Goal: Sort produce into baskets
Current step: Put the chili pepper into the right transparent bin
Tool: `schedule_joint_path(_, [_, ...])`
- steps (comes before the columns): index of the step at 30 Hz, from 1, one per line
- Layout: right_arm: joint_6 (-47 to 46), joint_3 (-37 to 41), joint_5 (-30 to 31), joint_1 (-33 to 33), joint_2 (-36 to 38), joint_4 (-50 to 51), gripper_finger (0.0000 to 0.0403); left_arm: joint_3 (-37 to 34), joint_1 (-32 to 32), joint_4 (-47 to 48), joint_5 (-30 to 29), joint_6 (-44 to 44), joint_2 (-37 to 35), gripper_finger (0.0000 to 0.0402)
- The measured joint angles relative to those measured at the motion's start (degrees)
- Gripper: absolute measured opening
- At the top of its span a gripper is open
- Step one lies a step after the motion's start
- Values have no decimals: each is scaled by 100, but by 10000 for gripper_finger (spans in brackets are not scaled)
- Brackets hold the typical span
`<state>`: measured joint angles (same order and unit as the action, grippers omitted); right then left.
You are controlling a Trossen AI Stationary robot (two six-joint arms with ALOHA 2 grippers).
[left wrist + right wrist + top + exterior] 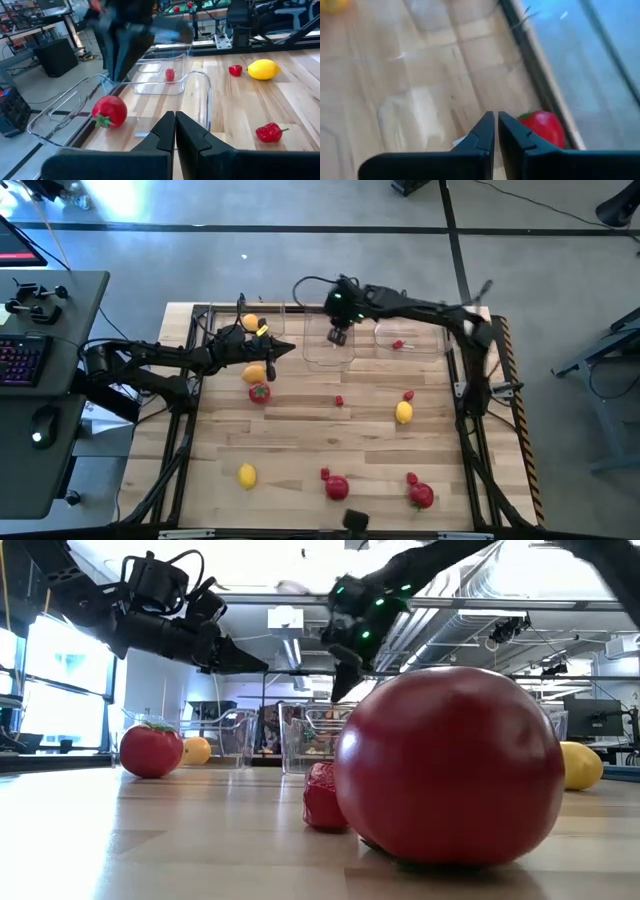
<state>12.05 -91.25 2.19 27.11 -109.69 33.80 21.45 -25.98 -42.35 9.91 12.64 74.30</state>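
Middle basket (325, 345): walls barely traceable from overhead; contents hidden under right tool (339, 336). Big red fruit (450, 765) in low view: blocks surface behind. Right wrist view: smeared, red fruit (545, 127) part-hidden by fingers.

A lab: exposed ceiling ducts (500, 585), equipment benches, a keyboard desk (50, 380).

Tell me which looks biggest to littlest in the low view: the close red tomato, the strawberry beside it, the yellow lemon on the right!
1. Red tomato, though it sits nearest the camera.
2. Yellow lemon and strawberry look about alike; the tomato hides part of each, so no ranking.
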Motion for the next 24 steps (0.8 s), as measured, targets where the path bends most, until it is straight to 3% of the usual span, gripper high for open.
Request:
schedule_joint_path(7, [-1024, 2468, 379, -479, 1820, -1717, 4, -2, -26, -39, -11, 99, 0, 0])
schedule_joint_path(12, [-1740, 3766, 741, -1000, 2732, -2237, 1, -2, -26, -89, -13, 148, 0, 0])
schedule_joint_path(17, [-2397, 4675, 1190, -1720, 3304, -2798, 0, -2, -26, -87, -15, 151, 0, 0])
schedule_joint_path(24, [-2773, 5489, 1743, -2777, 3339, -3695, 0, 19, -26, -123, -22, 355, 0, 0])
